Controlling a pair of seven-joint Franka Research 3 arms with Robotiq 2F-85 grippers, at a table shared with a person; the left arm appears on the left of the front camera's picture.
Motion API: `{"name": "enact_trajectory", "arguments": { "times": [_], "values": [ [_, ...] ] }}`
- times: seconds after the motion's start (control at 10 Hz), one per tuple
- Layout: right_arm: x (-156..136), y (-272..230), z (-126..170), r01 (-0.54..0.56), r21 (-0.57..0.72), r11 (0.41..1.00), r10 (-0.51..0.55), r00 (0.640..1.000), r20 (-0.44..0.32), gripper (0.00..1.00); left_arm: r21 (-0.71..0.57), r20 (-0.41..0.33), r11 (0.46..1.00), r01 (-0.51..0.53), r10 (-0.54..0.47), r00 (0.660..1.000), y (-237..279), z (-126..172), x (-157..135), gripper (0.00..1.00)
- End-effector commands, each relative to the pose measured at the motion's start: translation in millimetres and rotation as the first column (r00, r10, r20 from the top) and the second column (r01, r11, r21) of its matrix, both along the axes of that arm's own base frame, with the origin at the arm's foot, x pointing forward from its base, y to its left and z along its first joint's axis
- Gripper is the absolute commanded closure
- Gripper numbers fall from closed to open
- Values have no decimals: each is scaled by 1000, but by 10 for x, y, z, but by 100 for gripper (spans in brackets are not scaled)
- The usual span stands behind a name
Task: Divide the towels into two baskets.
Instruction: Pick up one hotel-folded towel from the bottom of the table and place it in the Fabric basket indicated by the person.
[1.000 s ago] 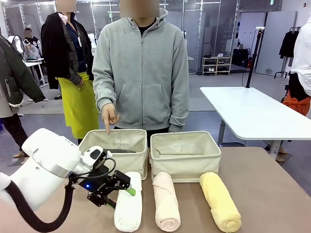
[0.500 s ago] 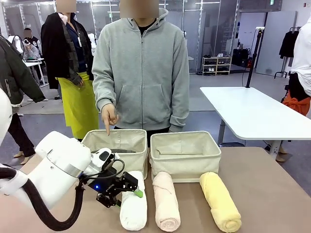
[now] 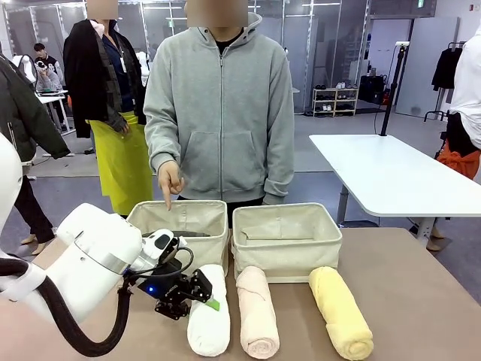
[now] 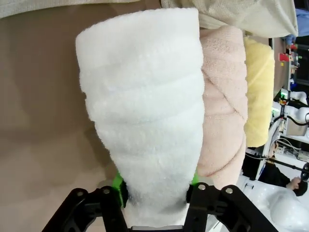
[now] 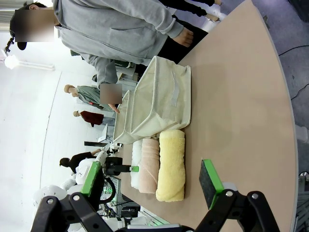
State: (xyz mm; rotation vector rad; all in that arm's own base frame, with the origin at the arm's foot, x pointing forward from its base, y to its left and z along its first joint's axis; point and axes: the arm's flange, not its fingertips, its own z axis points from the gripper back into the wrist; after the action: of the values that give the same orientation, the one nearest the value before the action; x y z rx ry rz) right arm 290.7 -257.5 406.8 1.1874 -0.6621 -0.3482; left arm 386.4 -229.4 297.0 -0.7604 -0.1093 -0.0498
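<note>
1. Table [image 3: 421, 301]: tan top, cut off at the near edge in the front view.
2. Left arm [image 3: 90, 259]: white, enters from picture left and bends low over the table. Its bulk hides part of the table's left side.
3. Left basket [image 3: 212, 252] and right basket [image 3: 285, 262]: side by side at the far edge, openings up. Interiors are largely hidden by their front walls.
4. Dark towel [image 3: 185, 234]: inside the left basket, only a sliver visible over the rim.
5. White towel [image 3: 209, 322], pink towel [image 3: 257, 312], yellow towel [image 3: 340, 312]: 3 rolls lying parallel on the table in front of the baskets. White and pink touch in the left wrist view.
6. Left gripper [image 4: 155, 194]: clamped across the white towel's middle. The green pads press both flanks and are mostly buried in pile.
7. Right gripper [image 5: 150, 178]: above bare table, fingers spread wide, nothing between them.
8. Person's hand [image 3: 170, 180]: index finger pointing down over the left basket's far rim.
</note>
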Motion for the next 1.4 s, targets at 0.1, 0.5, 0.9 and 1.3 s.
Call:
{"name": "enact_trajectory", "arguments": {
  "times": [0.1, 0.5, 0.9, 1.3],
  "values": [
    [-12, -1, 23, 9, 8, 1000, -9, 1000, 13, 0, -12, 79, 1000, 6, -5, 997, 87, 409, -221, 65],
    [-12, -1, 23, 9, 8, 1000, -9, 1000, 13, 0, 125, 246, 966, 227, -252, 936, 528, 1483, -367, 65],
    [-12, -1, 23, 9, 8, 1000, -9, 1000, 13, 0, 422, 196, 704, 571, -686, 701, 794, 2047, 5, 65],
    [-12, -1, 23, 9, 8, 1000, -9, 1000, 13, 0, 507, 156, 529, 680, -833, 531, 819, 2148, 90, 65]
  ]
}}
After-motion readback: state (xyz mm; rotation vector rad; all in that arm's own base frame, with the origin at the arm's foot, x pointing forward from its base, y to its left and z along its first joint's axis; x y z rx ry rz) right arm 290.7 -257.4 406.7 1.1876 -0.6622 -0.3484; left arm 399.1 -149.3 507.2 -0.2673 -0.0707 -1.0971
